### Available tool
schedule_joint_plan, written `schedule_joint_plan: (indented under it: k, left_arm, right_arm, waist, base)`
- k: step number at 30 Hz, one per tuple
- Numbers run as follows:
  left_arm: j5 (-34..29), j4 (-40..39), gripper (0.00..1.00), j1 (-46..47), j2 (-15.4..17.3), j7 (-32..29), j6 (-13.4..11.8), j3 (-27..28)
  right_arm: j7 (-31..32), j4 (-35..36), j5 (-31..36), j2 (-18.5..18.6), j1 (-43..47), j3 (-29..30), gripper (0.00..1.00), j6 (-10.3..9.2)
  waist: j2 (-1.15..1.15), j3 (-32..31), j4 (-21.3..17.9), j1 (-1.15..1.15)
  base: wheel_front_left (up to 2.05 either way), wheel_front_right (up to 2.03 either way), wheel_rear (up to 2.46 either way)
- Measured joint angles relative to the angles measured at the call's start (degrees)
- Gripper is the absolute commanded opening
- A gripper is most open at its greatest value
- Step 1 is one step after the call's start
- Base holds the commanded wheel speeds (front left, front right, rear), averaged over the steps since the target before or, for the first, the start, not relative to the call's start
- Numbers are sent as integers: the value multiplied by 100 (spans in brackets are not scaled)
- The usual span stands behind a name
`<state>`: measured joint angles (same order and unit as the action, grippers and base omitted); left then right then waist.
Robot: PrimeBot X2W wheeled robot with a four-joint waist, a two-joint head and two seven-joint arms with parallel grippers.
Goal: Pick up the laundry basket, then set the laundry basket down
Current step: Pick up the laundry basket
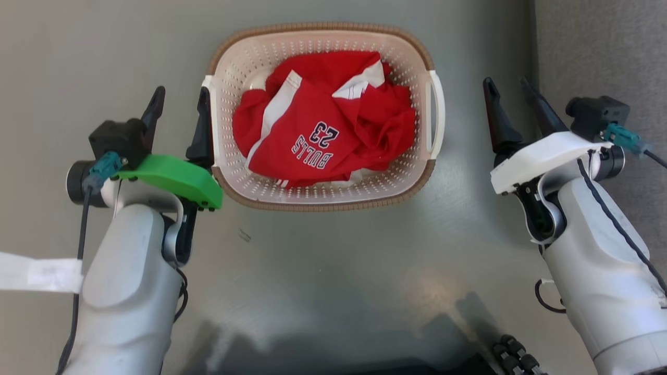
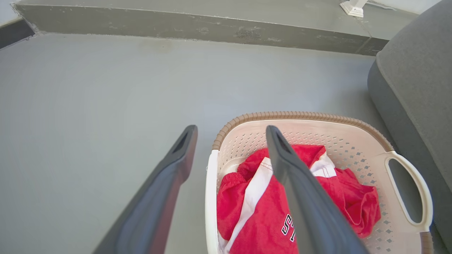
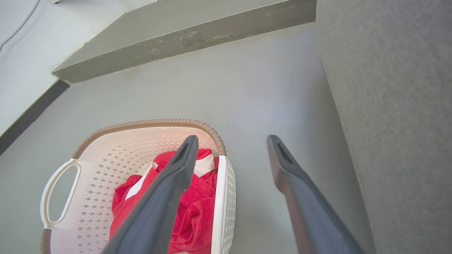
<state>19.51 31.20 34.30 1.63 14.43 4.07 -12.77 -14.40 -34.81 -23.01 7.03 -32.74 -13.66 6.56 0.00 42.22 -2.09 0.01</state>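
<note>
**Head view, with both wrist views.** The laundry basket [image 1: 235, 66] stands on the grey floor [image 1: 333, 250], between my two grippers. The left gripper [image 1: 181, 94] is spread wide and holds nothing. Its inner finger is just beside the left handle [image 1: 208, 83] — whether they touch I cannot tell. The right gripper [image 1: 506, 83], equally wide and empty, stands apart from the right handle [image 1: 437, 114]. In the basket lies a red jersey [image 1: 323, 125] lettered "BULLS 23" — upside down from my head camera.

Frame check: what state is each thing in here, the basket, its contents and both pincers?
laundry basket: upright on the floor, not gripped.
red Bulls jersey: crumpled, inside the basket.
left pincer: open, close against the basket's left side.
right pincer: open, apart from the basket's right side.
</note>
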Motion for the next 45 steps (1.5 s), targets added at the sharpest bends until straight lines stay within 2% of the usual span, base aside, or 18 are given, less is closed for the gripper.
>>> schedule_joint_plan:
  k: [13, 29, 45]
  left_arm:
    - [57, 940, 100, 754, -26, -32, 46, -116]
    - [428, 1903, 100, 1638, -40, -433, 147, -427]
    - [556, 2561, 100, 2226, -51, -580, 196, -605]
  right_arm:
    - [133, -787, -127, -163, -639, -233, 100, 49]
    - [241, -1661, -435, -302, -1474, -667, 100, 51]
    - [232, -2074, -694, -312, -1999, -983, 100, 51]
  waist:
    - [0, 619, 46, 0]
    - [0, 1266, 117, 0]
    - [0, 1730, 67, -1]
  base:
    - [0, 0, 0]
    - [0, 0, 0]
    - [0, 0, 0]
